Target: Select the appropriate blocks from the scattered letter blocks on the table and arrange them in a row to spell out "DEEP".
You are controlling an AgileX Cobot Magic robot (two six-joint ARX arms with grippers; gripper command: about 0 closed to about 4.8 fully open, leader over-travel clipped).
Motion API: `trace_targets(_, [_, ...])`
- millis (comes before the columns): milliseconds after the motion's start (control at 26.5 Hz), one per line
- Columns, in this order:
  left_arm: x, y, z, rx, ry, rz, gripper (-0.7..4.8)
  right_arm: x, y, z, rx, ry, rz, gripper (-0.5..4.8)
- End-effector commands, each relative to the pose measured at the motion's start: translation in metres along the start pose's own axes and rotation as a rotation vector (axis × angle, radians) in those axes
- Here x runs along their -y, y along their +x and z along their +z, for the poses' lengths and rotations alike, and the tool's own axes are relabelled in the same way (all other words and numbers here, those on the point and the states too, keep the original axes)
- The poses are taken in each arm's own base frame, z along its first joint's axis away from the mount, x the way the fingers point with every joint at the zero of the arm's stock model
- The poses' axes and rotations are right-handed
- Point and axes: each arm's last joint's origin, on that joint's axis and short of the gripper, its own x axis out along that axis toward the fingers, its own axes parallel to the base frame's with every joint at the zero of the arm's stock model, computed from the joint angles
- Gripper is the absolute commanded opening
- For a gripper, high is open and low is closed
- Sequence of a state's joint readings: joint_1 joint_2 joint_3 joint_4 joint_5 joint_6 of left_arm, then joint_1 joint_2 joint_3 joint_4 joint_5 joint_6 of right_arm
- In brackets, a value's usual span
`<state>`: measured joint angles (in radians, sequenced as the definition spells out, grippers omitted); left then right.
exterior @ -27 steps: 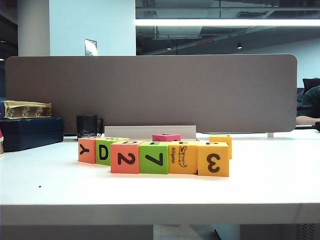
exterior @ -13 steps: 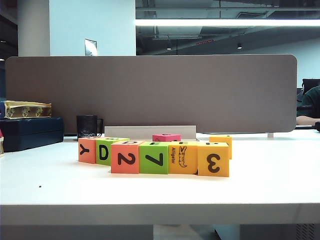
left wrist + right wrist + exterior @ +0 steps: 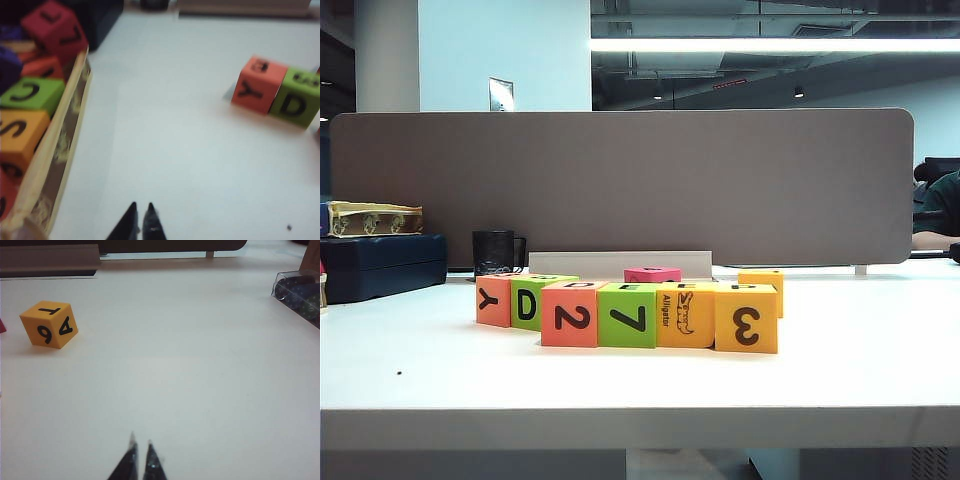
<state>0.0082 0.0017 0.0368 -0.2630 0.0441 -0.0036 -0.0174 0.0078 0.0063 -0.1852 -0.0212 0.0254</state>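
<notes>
Four blocks stand side by side in a row on the white table (image 3: pixel 840 370): salmon "2" (image 3: pixel 570 315), green "7" (image 3: pixel 627 316), yellow-orange alligator (image 3: pixel 686 314) and yellow-orange "3" (image 3: pixel 747 319). Just behind the row's left end sit a salmon "Y" block (image 3: pixel 493 301) (image 3: pixel 258 84) and a green "D" block (image 3: pixel 527 303) (image 3: pixel 297 96). Neither arm shows in the exterior view. My left gripper (image 3: pixel 141 207) hangs shut and empty over bare table, well short of the "Y" block. My right gripper (image 3: pixel 140 442) is shut and empty too, far from a yellow-orange "9/A" block (image 3: pixel 49 323).
A wooden tray (image 3: pixel 60 150) beside the left gripper holds more cubes, among them a green "C" (image 3: pixel 30 92) and an orange "S" (image 3: pixel 20 130). A pink block (image 3: pixel 652 274) and a yellow one (image 3: pixel 761 279) lie behind the row. A black mug (image 3: pixel 495 252) and a clear box (image 3: pixel 300 292) stand near the edges.
</notes>
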Motion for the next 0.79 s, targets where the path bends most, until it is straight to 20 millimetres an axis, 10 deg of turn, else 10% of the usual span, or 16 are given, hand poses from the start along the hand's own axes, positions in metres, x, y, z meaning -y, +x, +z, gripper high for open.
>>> trace_targets(38, [0.0003,0.0028,0.0034,0.098,-0.033,-0.012,0.18,-0.0001,0.0001,-0.0009,0.006,0.000,0.001,0.22])
trace_targets(792, [0.0000,0.0032,-0.0011,0.052,-0.031,-0.001,0.18,-0.0001,0.0001,-0.0009,0.006,0.000,0.001,0.22])
